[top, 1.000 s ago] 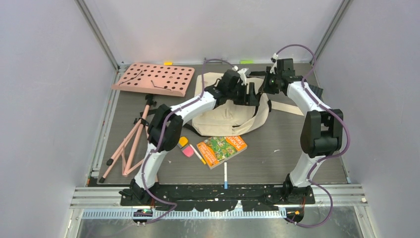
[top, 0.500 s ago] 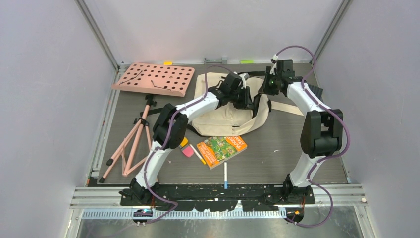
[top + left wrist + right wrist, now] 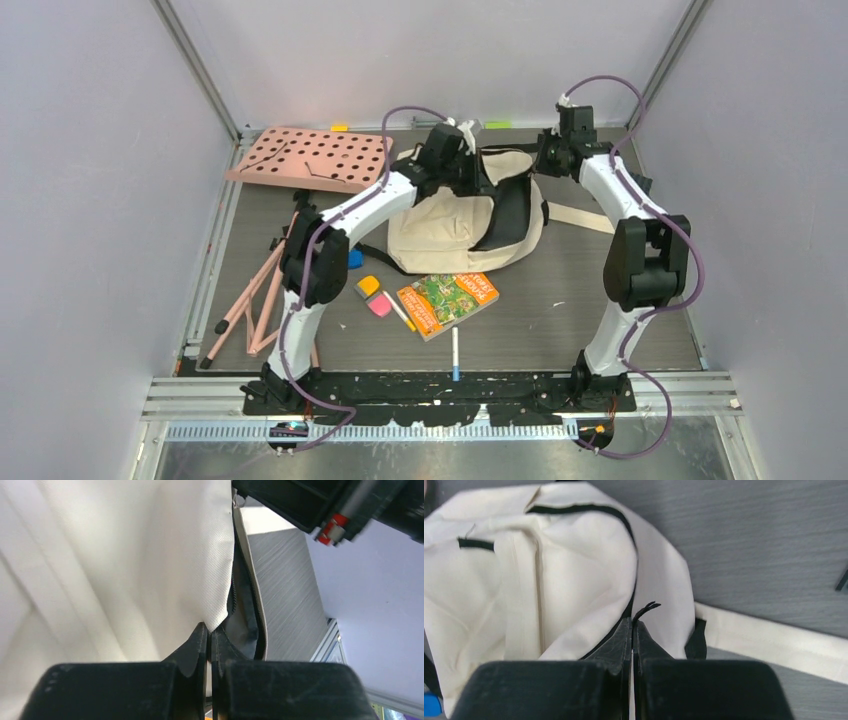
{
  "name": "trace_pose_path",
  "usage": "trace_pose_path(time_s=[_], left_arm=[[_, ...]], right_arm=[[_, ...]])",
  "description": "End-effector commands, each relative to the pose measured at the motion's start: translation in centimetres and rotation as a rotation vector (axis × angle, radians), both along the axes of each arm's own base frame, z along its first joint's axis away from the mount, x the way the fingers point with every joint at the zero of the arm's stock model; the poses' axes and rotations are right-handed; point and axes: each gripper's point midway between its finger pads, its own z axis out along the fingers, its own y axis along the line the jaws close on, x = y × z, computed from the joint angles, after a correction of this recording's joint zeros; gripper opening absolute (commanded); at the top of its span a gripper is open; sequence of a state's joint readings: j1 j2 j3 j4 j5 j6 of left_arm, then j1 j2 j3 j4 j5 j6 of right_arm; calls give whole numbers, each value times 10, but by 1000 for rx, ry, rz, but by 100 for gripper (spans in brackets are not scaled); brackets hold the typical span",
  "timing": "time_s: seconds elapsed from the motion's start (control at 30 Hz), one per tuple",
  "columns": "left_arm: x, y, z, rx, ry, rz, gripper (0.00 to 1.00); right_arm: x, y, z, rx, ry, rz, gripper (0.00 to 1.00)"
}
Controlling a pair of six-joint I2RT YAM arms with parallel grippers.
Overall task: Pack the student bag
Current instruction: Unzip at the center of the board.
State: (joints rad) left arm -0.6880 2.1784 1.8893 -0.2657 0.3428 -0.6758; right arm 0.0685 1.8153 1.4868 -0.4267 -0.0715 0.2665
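Left tool [image 3: 209,630] is clamped shut on the cream fabric lip of the student bag [image 3: 450,225] beside the zip. Right tool [image 3: 632,622] is shut too, pinching a black tab [image 3: 646,608] at the bag's rim. Bag lies mid-far on the desk [image 3: 580,320]. Looks early: book [image 3: 447,302], pen [image 3: 455,352] and erasers [image 3: 380,306] lie outside, unpacked. Dark ribbed desk, pale lilac walls, metal rail along the near edge.

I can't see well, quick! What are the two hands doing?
Left hand: shut on the bag's edge.
Right hand: shut on the bag too.
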Motion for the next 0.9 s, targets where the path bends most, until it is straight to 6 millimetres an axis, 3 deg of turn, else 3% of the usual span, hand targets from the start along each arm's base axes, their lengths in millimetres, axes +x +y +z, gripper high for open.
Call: trace_pose_path(time_s=[0.0, 0.13, 0.3, 0.4, 0.43, 0.47, 0.57, 0.6, 0.7, 0.77, 0.8, 0.83, 0.87], left_arm=[[11, 32, 47, -17, -72, 20, 0], [15, 56, 43, 9, -83, 54, 0], [33, 94, 30, 60, -70, 111, 0], [49, 117, 9, 156, -65, 158, 0], [54, 121, 4, 171, -75, 167, 0], [57, 122, 0, 177, -78, 167, 0], [61, 122, -6, 190, -70, 163, 24], [60, 124, -6, 199, -67, 165, 36], [54, 130, 10, 194, -114, 167, 61], [46, 137, 28, 194, -158, 165, 66], [41, 142, 38, 200, -179, 173, 67], [35, 148, 46, 207, -191, 184, 68], [26, 155, 54, 208, -203, 196, 69]], right_arm=[[36, -19, 14, -40, -55, -70, 1], [58, -18, 8, -42, -45, -69, 1], [65, -13, 13, -26, -45, -40, 3], [58, -14, 27, -40, -63, -31, 29], [52, -15, 33, -50, -71, -24, 41], [47, -16, 35, -54, -68, -19, 45], [25, -14, 51, -53, -56, -3, 53], [15, -13, 50, -46, -25, 0, 60], [-22, 0, 63, 23, 0, 29, 66], [-48, 11, 72, 64, 5, 50, 68], [-60, 14, 85, 80, -18, 61, 68], [-76, 23, 75, 109, 23, 86, 69], [-88, 28, 84, 132, 9, 101, 69]])
